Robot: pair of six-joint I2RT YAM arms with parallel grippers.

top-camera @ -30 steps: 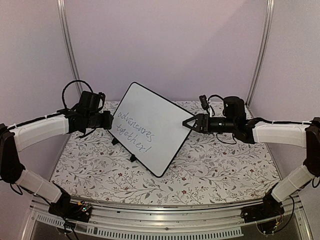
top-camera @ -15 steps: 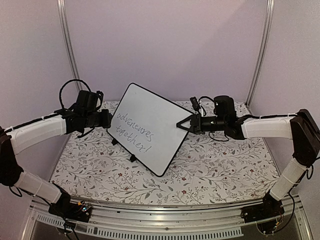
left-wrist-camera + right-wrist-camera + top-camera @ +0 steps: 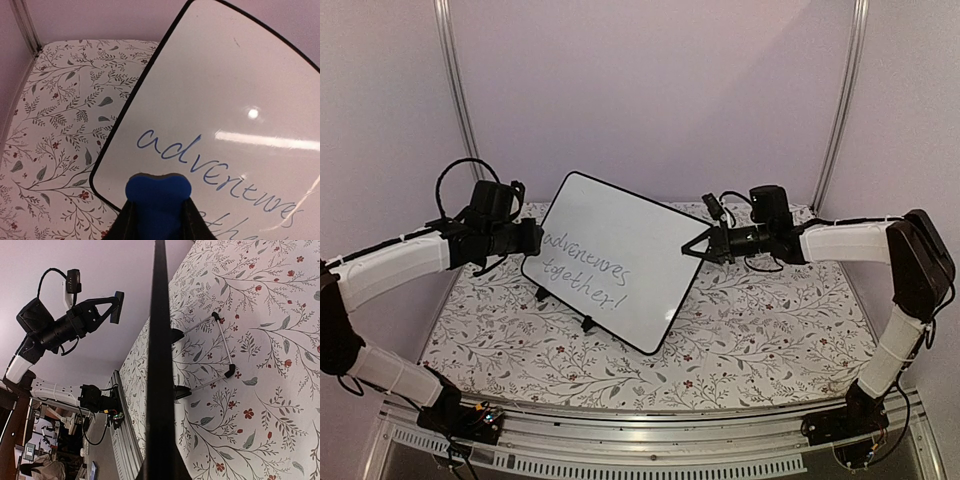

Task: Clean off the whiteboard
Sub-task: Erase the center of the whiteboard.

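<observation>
Blue eraser (image 3: 157, 200) is sitting gripped in the left jaws at the whiteboard's (image 3: 610, 212) left edge, the handwriting (image 3: 582, 268) is running rightward, and the right jaws are clamping the opposite edge.

Look: whiteboard (image 3: 630, 235) was glossy white, thin black frame, rounded corners;
Pose: stood propped up, leaning back, turned diagonally;
Place: middle of floral table (image 3: 770, 330);
Writing: blue "adventures together!", unerased
</observation>
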